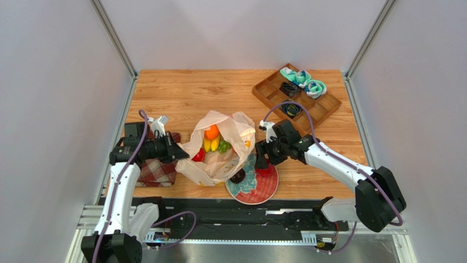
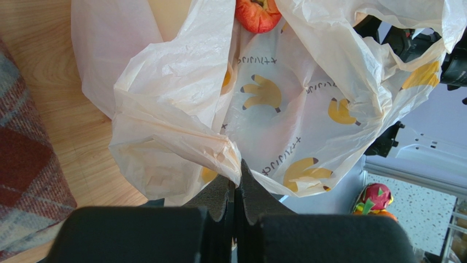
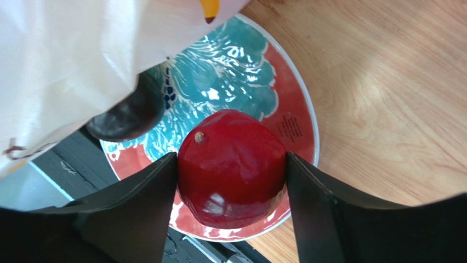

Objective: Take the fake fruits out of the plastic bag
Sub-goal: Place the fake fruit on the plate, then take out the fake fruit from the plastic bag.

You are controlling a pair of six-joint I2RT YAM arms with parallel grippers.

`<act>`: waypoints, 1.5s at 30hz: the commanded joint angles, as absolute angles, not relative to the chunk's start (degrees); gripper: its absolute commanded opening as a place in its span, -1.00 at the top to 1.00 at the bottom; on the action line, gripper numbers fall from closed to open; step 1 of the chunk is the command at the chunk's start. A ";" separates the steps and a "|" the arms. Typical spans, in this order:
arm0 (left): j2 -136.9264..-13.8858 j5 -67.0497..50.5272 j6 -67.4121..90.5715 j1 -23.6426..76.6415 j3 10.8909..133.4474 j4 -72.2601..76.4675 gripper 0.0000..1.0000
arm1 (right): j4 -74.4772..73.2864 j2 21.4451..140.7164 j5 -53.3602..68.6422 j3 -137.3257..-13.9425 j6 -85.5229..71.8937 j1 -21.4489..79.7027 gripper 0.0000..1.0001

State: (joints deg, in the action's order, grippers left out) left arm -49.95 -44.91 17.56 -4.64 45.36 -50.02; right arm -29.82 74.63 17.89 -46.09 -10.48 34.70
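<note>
Left arm: rises from its near-left base, then the forearm turns right and runs level to the bag's left edge.
Left gripper (image 2: 237, 183): clenched on a bunched fold of the bag (image 2: 307, 109), pads pressed together with film between them.
Right arm: elbow raised at the near right, forearm running left, wrist bent down over the plate (image 3: 296, 118).
Right gripper (image 3: 232, 161): jaws stand wide on either side of the red fruit (image 3: 233, 175), their inner edges at its sides; I cannot tell whether they press it or have let go.
Red fruit: round, glossy, with a small brown nub on top; it sits on the plate's far half.
Dark fruit (image 3: 129, 115): smooth, purple-black, on the plate and touching the bag's edge, partly under it.
Bag: thin, crinkled, cream film printed with yellow bananas; it lies on the table (image 1: 181, 93), mouth open upward, and overlaps the plate's left rim.
Inside the bag: orange (image 1: 211, 132), bananas (image 1: 211, 144), grapes (image 1: 223, 146) and a second red fruit (image 1: 198, 156), each partly hidden by folds.
Plate: round, shiny, painted teal and red.
Cloth (image 1: 156, 171): red plaid weave, under the left arm, beside the bag.
Tray (image 1: 320, 107): wooden, with compartments, far right; its teal-white and black contents are too small to identify.
</note>
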 commanded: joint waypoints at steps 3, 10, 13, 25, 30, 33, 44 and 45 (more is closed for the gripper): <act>-48.95 -45.35 18.28 -5.36 44.82 -48.08 1.00 | -27.33 72.07 17.04 -46.76 -8.71 34.54 -0.52; -50.01 -45.97 18.72 -5.36 44.30 -47.11 1.00 | -28.30 69.79 17.23 -46.84 -6.33 34.54 -0.56; -49.66 -45.97 18.63 -5.36 44.38 -47.46 1.00 | -31.36 67.51 15.39 -50.43 -3.35 33.49 -0.54; -50.36 -45.70 19.07 -5.62 44.03 -46.93 1.00 | -26.64 71.09 22.24 -74.61 -5.71 32.60 -0.37; -49.66 -45.44 19.16 -5.89 43.95 -46.85 1.00 | -24.53 76.81 21.63 -80.24 -3.95 41.63 -0.32; -49.48 -45.35 19.16 -6.33 43.95 -46.85 1.00 | -23.03 81.99 20.13 -81.73 -6.13 46.30 -0.31; -47.81 -45.18 19.07 -7.56 44.03 -46.93 1.00 | -20.74 95.53 19.52 -83.94 -13.88 52.47 -0.25; -47.81 -45.26 19.07 -7.65 43.95 -46.85 1.00 | -20.74 95.62 19.08 -83.67 -13.89 52.47 -0.25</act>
State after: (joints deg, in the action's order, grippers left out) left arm -48.86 -44.91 18.96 -6.90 43.88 -48.10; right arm -23.46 95.59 20.08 -81.45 -11.33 51.99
